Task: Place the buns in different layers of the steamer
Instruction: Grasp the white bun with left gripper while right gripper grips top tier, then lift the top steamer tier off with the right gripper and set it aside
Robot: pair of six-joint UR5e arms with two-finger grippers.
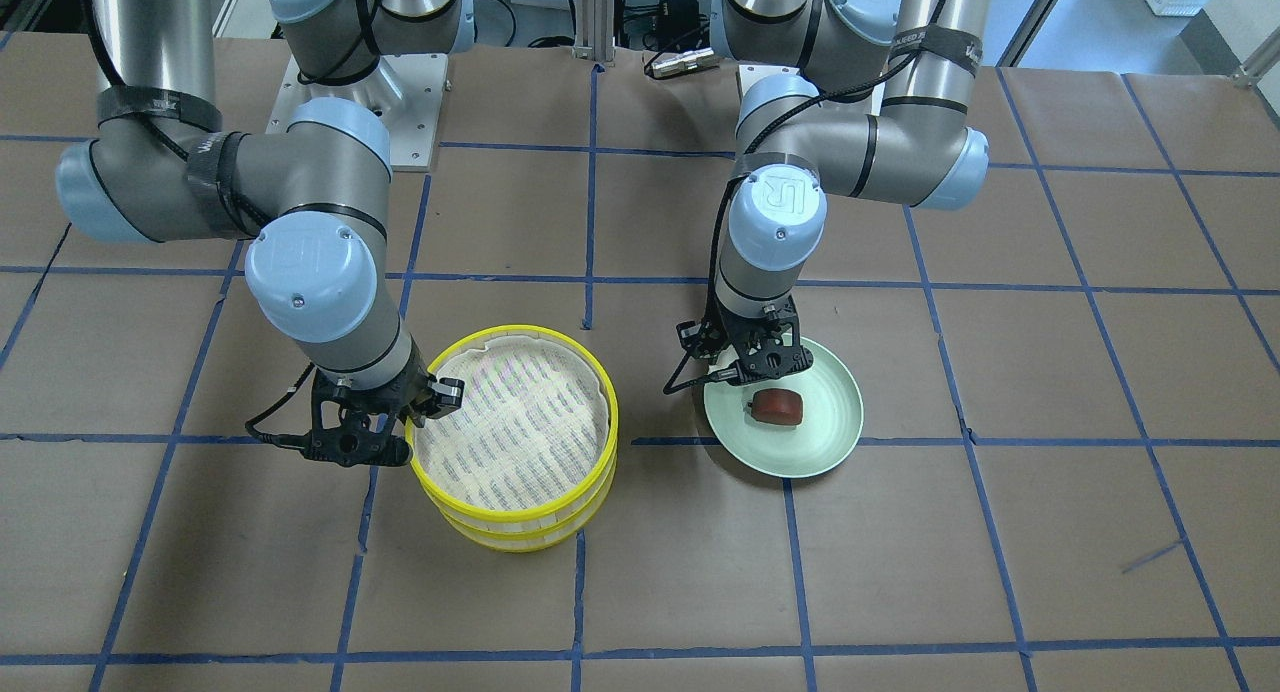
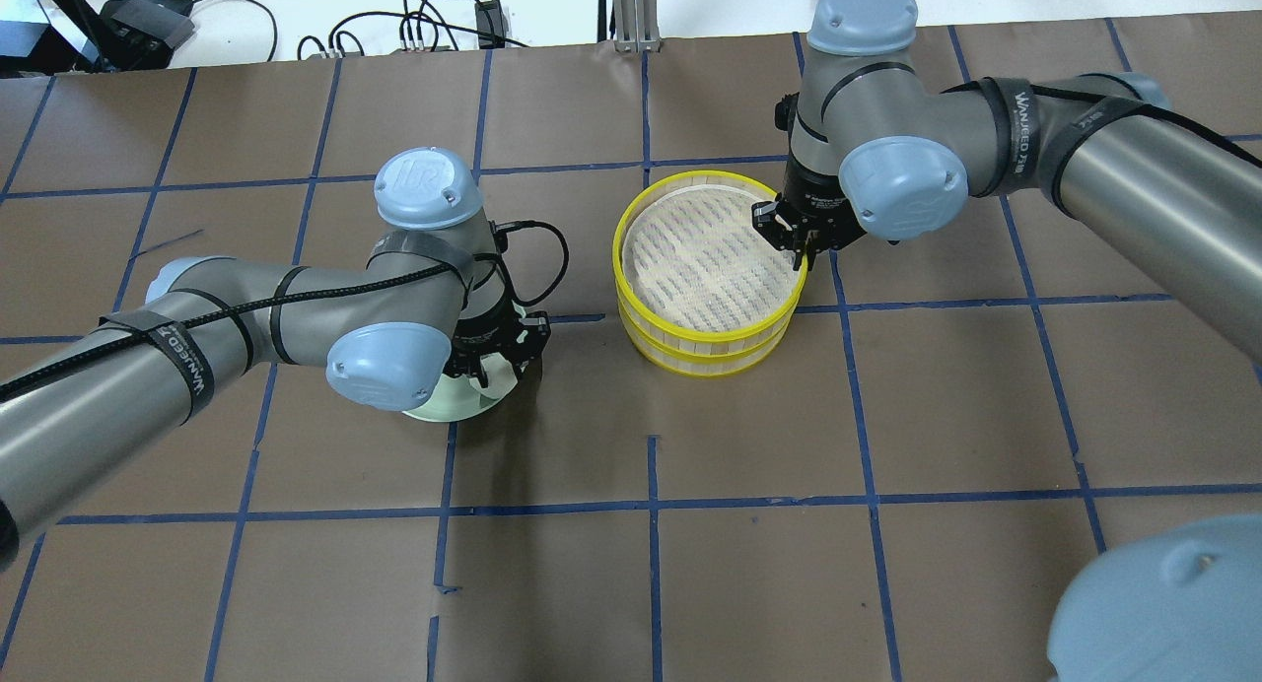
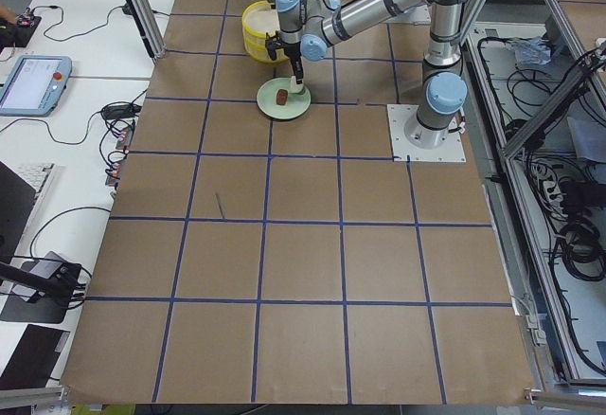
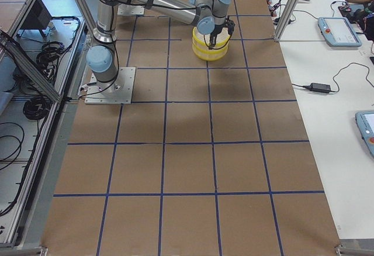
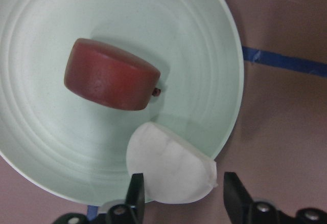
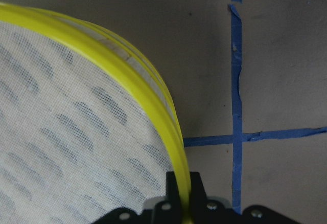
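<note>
Two yellow-rimmed steamer layers are stacked: the top layer [image 1: 515, 422] sits on the bottom layer [image 1: 520, 537]. Both show in the overhead view [image 2: 705, 258]. My right gripper [image 1: 415, 422] is shut on the top layer's yellow rim [image 6: 138, 81], one finger inside and one outside. The reddish-brown bun [image 5: 110, 81] lies in the middle of the pale green plate [image 5: 194, 45]. The white bun [image 5: 171, 170] lies on the plate's rim. My left gripper [image 5: 181, 193] is open, low over the plate, its fingers on either side of the white bun. In the front view the white bun is hidden under the left gripper [image 1: 745, 372].
The table is brown paper with a blue tape grid. The plate [image 1: 820, 432] stands about half a plate-width from the steamer stack. The top layer's cloth bottom [image 6: 61, 132] holds nothing. The arm bases [image 1: 360, 92] are at the table's robot side.
</note>
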